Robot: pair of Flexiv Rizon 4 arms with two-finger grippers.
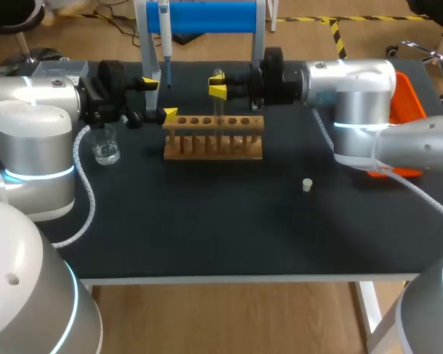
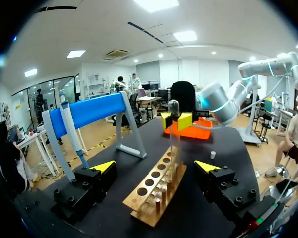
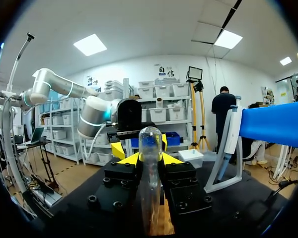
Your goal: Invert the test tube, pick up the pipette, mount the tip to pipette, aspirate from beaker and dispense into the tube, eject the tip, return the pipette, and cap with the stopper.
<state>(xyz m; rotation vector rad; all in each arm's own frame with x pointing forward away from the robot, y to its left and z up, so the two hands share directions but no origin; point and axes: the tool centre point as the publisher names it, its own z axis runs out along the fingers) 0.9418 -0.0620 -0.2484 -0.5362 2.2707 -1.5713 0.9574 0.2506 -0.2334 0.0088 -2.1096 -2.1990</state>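
A clear test tube [image 1: 218,107] stands upright with its rounded end up, and my right gripper [image 1: 218,90] is shut on it near that end. Its lower part reaches down to the wooden rack [image 1: 214,138]. In the right wrist view the tube [image 3: 150,148] rises between the right gripper's [image 3: 150,159] fingers. My left gripper [image 1: 159,99] is open at the rack's left end, beside the pipette stand. From the left wrist, the rack [image 2: 156,191] lies between the left gripper's [image 2: 155,166] wide fingers, with the tube [image 2: 174,131] beyond. The pipette [image 1: 165,40] hangs on its stand. A glass beaker [image 1: 105,147] sits at the left. The white stopper [image 1: 307,184] lies to the right.
The pipette stand with its blue bar [image 1: 207,16] lines the back edge. An orange tray [image 1: 410,96] sits at the far right behind my right arm. The rack holds several open holes.
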